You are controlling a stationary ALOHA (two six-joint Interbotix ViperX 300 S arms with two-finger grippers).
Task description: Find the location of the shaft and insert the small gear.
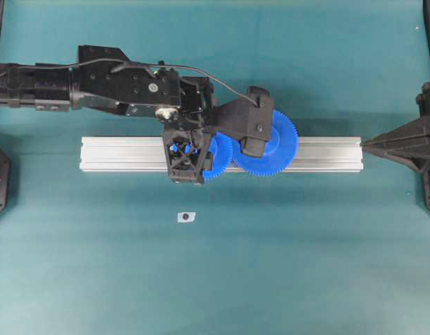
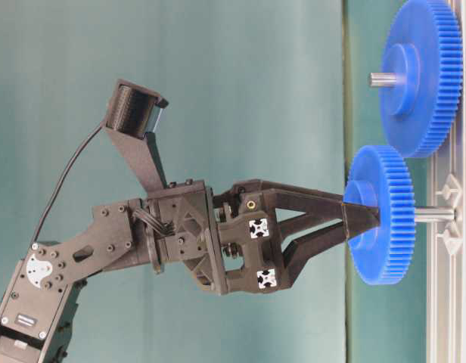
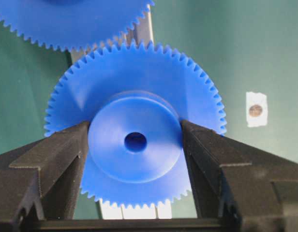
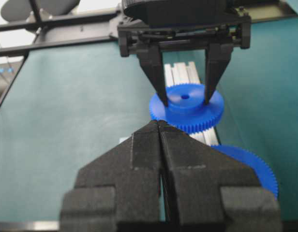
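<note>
Centre of frame: left gripper (image 3: 134, 145) clamped on the hub of the small gear (image 3: 134, 96), partway down the shaft (image 2: 433, 214); right gripper (image 4: 161, 130) closed, empty. Risk: tilt jams the bore, or teeth clash with the large gear (image 2: 422, 76).

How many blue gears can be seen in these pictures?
2. The small gear is held by its hub in the left gripper, on a shaft above the rail. The larger gear sits beside it.

Larger gear (image 1: 274, 148) on rail beside small gear (image 1: 216, 158), not yet meshed; open cloth (image 1: 306, 251) elsewhere.
</note>
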